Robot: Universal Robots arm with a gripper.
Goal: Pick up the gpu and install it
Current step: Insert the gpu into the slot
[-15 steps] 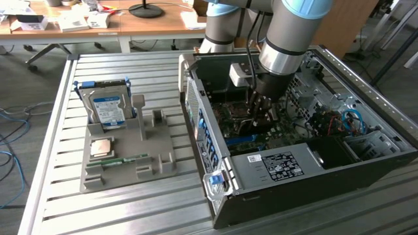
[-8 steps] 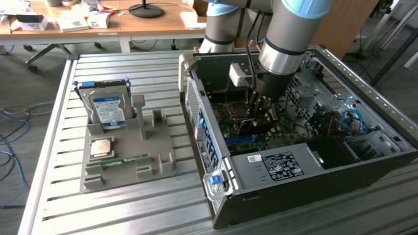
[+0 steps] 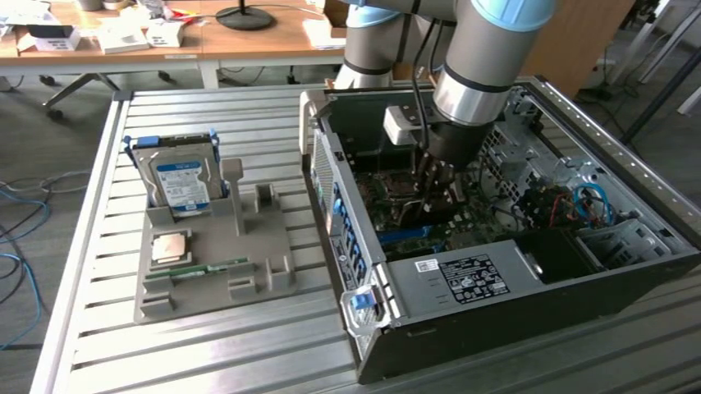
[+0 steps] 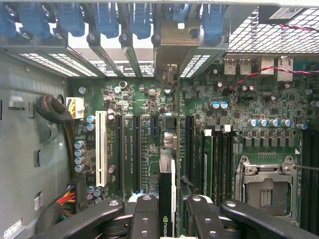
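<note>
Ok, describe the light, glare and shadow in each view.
Exterior view: even light on the grey slatted metal table; the open dark computer case is shadowed inside. Wrist view: white glare through rear vent grilles; the green motherboard is evenly lit; the black end effector, shut on the thin gpu card, looks dark.

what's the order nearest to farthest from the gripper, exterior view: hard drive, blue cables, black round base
1. blue cables, inside the case
2. hard drive, upright in the grey holder
3. black round base, on the far desk
</note>
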